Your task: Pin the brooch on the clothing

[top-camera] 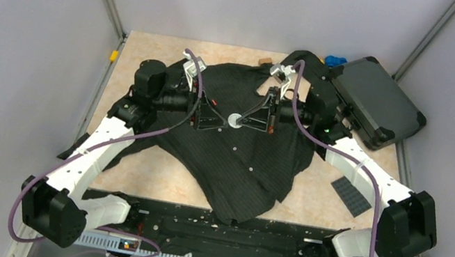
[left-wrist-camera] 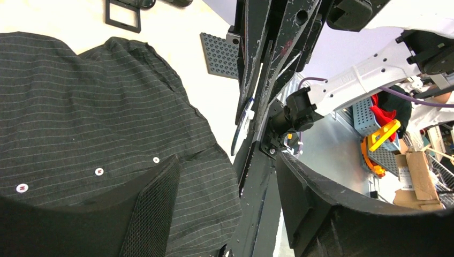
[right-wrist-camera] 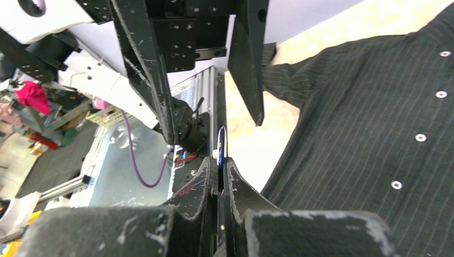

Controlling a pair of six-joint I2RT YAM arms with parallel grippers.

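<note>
Brooch (top-camera: 236,121) over shirt (top-camera: 246,167); case (top-camera: 374,101) behind, to right

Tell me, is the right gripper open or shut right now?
Shut: in the right wrist view the right gripper pinches the brooch edge-on between closed jaws.

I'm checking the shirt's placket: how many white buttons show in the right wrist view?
4: top button, second, third, lowest, along the shirt; others may be hidden.
</note>
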